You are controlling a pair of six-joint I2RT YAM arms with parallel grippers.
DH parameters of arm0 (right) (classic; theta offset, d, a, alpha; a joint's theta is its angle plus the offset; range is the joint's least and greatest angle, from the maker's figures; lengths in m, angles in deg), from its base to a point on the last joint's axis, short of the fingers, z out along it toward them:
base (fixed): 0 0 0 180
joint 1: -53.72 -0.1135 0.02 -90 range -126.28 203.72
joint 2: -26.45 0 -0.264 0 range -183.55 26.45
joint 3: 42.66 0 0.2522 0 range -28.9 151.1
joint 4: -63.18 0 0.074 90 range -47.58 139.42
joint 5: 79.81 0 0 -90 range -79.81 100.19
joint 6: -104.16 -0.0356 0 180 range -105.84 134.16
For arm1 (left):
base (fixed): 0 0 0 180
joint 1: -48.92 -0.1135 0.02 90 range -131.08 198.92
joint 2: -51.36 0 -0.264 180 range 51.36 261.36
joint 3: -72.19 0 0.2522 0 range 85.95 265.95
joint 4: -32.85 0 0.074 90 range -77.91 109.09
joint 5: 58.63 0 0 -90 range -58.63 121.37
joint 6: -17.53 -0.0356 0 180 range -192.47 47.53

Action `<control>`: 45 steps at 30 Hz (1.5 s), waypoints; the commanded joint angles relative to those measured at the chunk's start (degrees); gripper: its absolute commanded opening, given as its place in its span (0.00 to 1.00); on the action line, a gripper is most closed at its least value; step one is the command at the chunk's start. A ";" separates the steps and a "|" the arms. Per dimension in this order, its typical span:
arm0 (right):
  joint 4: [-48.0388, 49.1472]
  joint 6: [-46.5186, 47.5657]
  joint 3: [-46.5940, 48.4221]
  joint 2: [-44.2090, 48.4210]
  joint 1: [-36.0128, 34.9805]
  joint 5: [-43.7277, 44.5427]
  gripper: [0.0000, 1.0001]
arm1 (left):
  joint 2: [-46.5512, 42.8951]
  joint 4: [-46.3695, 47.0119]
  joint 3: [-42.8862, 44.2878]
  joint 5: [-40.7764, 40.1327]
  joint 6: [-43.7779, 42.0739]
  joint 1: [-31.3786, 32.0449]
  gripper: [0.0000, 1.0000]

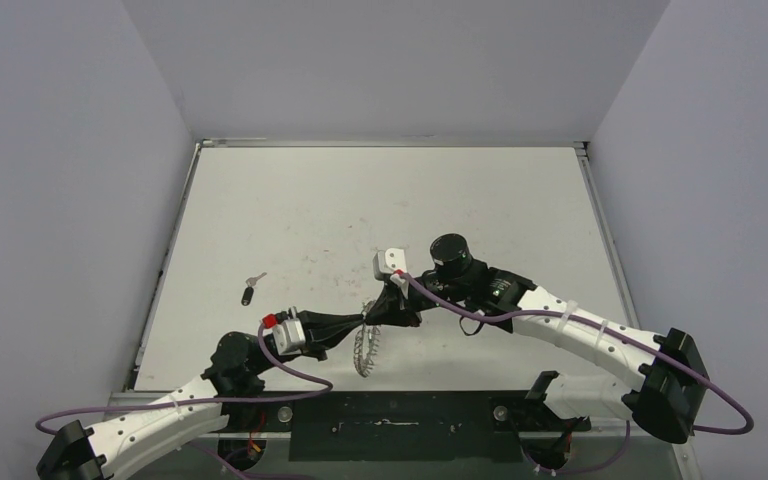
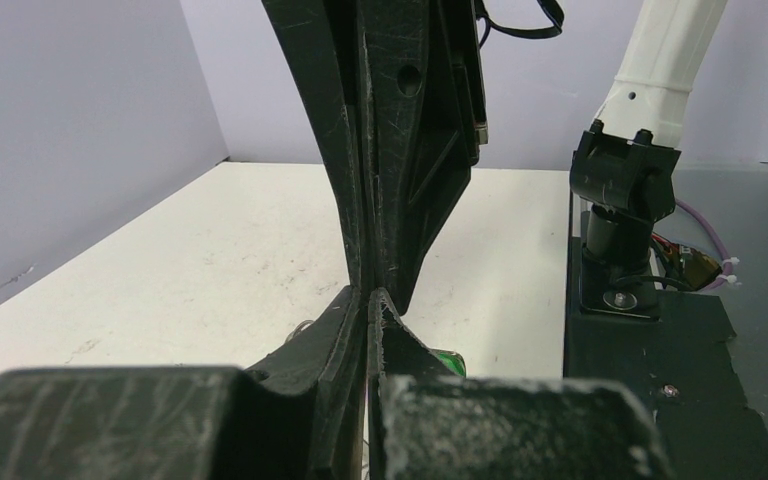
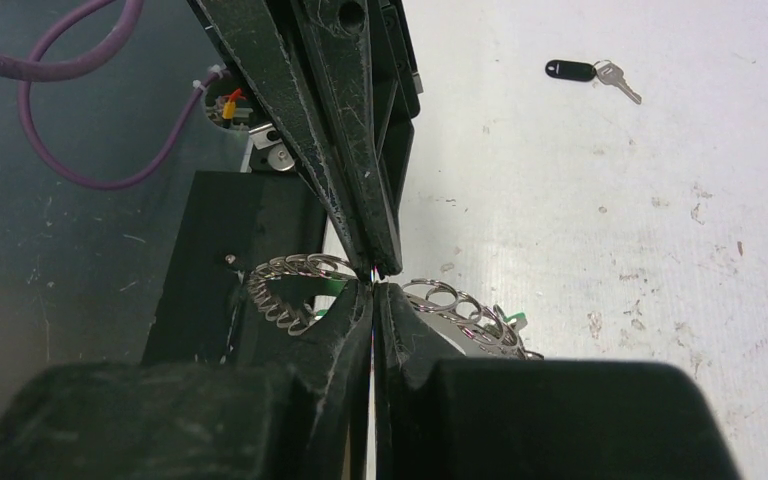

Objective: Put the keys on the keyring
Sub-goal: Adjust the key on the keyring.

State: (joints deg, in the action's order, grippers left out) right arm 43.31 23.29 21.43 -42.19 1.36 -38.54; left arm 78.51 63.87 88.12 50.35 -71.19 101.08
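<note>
The keyring (image 1: 364,346) is a lacy silver hoop hanging in the air above the table's front, between the two grippers. My left gripper (image 1: 368,325) and right gripper (image 1: 388,312) meet tip to tip on its rim, both shut on it. In the right wrist view the keyring (image 3: 452,304) runs out to both sides of my shut fingertips (image 3: 373,287). A green key head (image 2: 451,357) peeks out beside the left fingers (image 2: 392,325), close to the ring; whether it hangs on the ring is hidden. A silver key (image 1: 257,279) with a black fob lies on the table to the left.
The white tabletop (image 1: 380,200) is walled by grey panels on three sides. A black base plate (image 1: 400,420) with the arm mounts runs along the near edge. A purple cable (image 1: 460,312) loops off the right wrist.
</note>
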 commanded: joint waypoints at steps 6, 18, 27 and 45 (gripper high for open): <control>-6.39 4.12 4.33 0.61 -0.38 2.70 0.00 | -3.13 0.86 1.15 -0.97 0.07 0.22 0.00; -36.25 10.73 20.56 -7.20 -5.09 18.81 0.00 | -7.31 -28.72 11.31 -1.09 -8.65 0.17 0.38; -43.77 8.89 29.80 -12.90 -7.82 22.89 0.00 | 3.51 -34.92 17.62 2.70 -11.22 0.22 0.41; -43.42 8.45 31.06 -14.66 -9.80 23.48 0.00 | 11.61 -19.83 14.79 7.10 -7.30 0.31 0.24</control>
State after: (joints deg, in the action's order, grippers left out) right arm -2.15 32.56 49.67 -56.09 -7.58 -15.66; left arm 90.25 36.81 102.22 55.44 -79.89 101.28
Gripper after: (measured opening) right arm 0.026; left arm 0.238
